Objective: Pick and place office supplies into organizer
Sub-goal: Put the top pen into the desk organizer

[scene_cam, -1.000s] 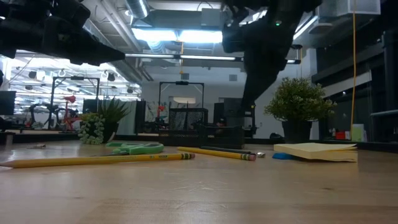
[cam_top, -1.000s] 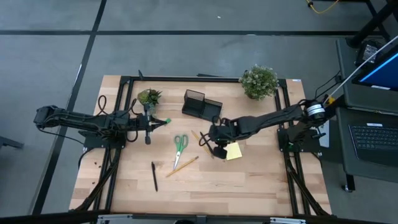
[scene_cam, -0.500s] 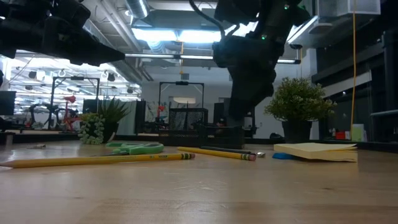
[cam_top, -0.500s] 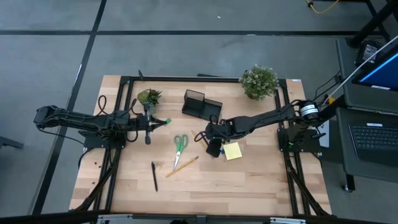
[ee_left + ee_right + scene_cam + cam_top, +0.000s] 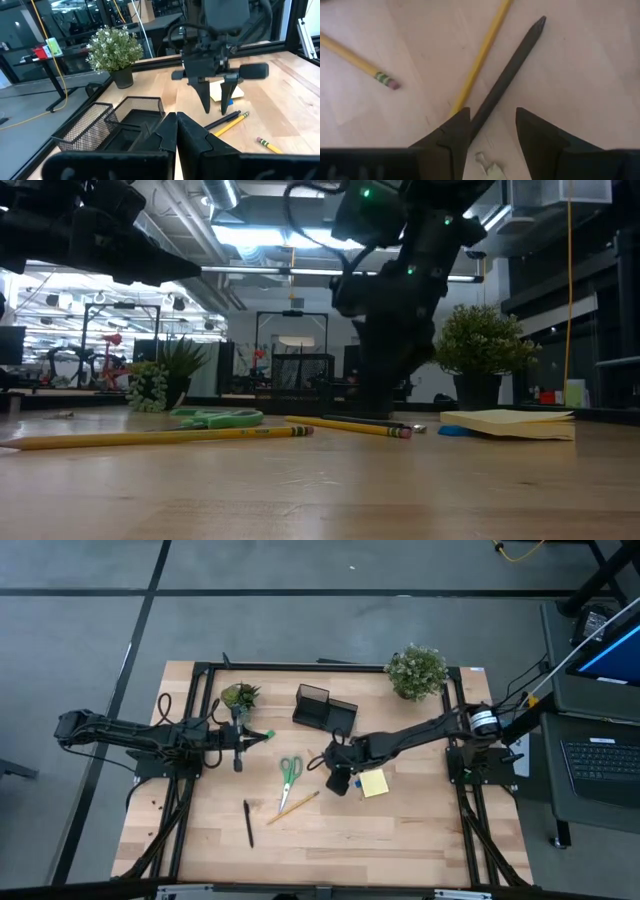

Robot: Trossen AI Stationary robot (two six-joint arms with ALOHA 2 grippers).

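Right gripper (image 5: 215, 102): it's down low over the table (image 5: 400, 830) near the middle, fingers spread apart, tips pointing at the wood and holding nothing.
Black pen (image 5: 507, 77): right there between the spread fingers, lying flat on the table, its tip pointing away from the gripper.
Yellow pencil (image 5: 480, 62): lying just beside that pen, running out ahead of the gripper; the two nearly touch close to the near finger.
Second pencil (image 5: 355, 57): off to one side of the gripper, eraser end toward it, apart from the pair.
Sticky-note pad (image 5: 375, 783): just beside the right gripper, on the side toward its own arm base.
Scissors (image 5: 289, 770): green-handled, flat on the table, between the two grippers, nearer the right one.
Organizer (image 5: 323, 707): black mesh, standing beyond the right gripper toward the far edge, near it but not touching.
Left gripper (image 5: 237, 747): out over the left half, well apart from the right one, fingers pressed together on nothing.
Another black pen (image 5: 248, 823): alone toward the near edge, well away from both grippers.
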